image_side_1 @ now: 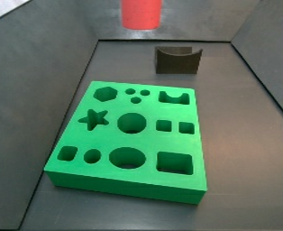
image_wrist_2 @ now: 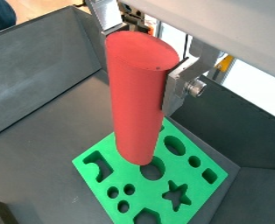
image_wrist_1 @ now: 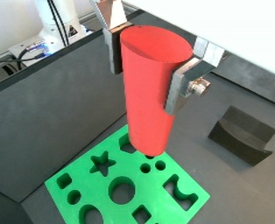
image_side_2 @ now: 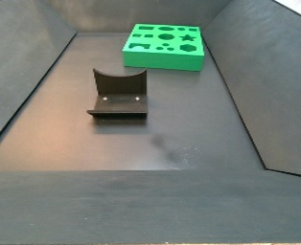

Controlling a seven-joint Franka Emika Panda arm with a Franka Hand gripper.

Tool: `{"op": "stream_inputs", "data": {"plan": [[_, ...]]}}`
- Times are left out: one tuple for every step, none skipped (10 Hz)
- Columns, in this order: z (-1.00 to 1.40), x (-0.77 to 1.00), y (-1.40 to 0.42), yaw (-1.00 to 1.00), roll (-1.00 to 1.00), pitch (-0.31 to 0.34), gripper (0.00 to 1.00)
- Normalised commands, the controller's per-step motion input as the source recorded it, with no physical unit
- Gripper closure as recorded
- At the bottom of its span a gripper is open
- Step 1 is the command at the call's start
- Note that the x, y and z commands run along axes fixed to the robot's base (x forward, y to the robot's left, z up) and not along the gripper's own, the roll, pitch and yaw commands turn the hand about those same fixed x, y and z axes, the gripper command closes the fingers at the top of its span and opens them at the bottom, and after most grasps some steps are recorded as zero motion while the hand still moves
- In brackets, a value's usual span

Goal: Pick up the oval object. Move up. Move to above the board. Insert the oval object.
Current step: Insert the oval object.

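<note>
Down on the floor your board (image_side_1: pixel 130 135) has every cut-out empty. High over it, the pincer (image_wrist_1: pixel 151 54) is clamped on the oval object (image_wrist_1: pixel 147 87), held upright between the fingers (image_wrist_1: pixel 182 83), fixture (image_side_2: pixel 117 96) well apart.

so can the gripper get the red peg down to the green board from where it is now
Probably yes: the gripper holds the oval object upright above the board, with nothing between them; the dark block sits aside.
</note>
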Motion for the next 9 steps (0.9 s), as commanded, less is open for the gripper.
{"op": "stream_inputs", "data": {"plan": [[-0.27, -0.25, -0.3, -0.21, -0.13, -0.083, 1.0], [-0.25, -0.12, -0.36, -0.2, -0.05, -0.007, 1.0], [-0.32, -0.26, -0.43, -0.27, -0.04, -0.026, 1.0], [-0.37, -0.13, -0.49, -0.39, -0.05, -0.061, 1.0], [-0.29, 0.0, -0.52, -0.36, 0.0, 0.0, 1.0], [-0.04, 0.1, -0.27, -0.45, -0.01, 0.0, 1.0], [-0.07, 0.13, -0.33, -0.36, 0.0, 0.007, 1.0], [-0.13, 0.21, -0.37, -0.31, 0.0, 0.001, 1.0], [-0.12, 0.2, -0.26, -0.12, 0.01, 0.05, 1.0]]}}
